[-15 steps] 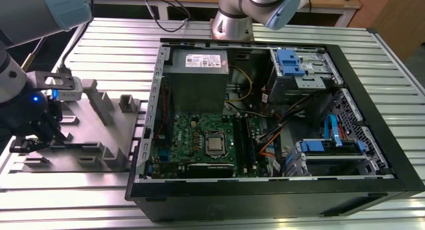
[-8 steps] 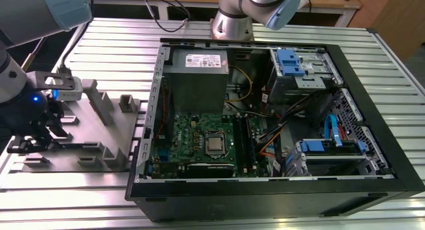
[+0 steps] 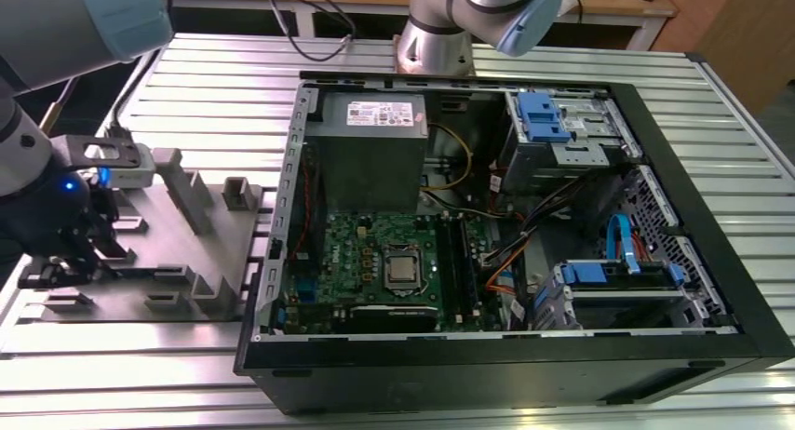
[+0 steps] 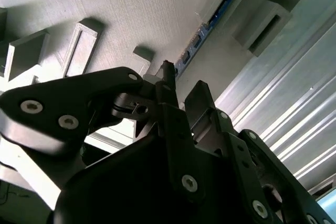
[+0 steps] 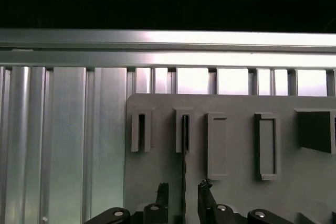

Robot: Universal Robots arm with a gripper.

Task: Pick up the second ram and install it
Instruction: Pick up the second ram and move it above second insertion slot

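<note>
The second ram [image 5: 185, 145] stands on its thin edge in a slot of the grey holder plate [image 5: 236, 192]. In the second wrist view it shows as a blue-green strip [image 4: 207, 24] running along the plate. My gripper [image 5: 184, 186] hangs over it, open, with one black finger [image 5: 163, 192] on each side of the stick and a small gap to it. In the exterior view the gripper [image 3: 60, 255] is low over the holder plate [image 3: 174, 253], at the exterior view's left, well away from the green motherboard [image 3: 372, 253] and its long black slots [image 3: 453, 262].
The open computer case [image 3: 695, 290] lies on the slatted metal table [image 3: 211, 86], with the grey power-supply box [image 3: 367, 151] and blue drive cages [image 3: 546, 118] inside. Upright grey blocks [image 3: 193, 197] rise from the holder plate beside my gripper. A second robot arm [image 3: 478, 20] stands behind the case.
</note>
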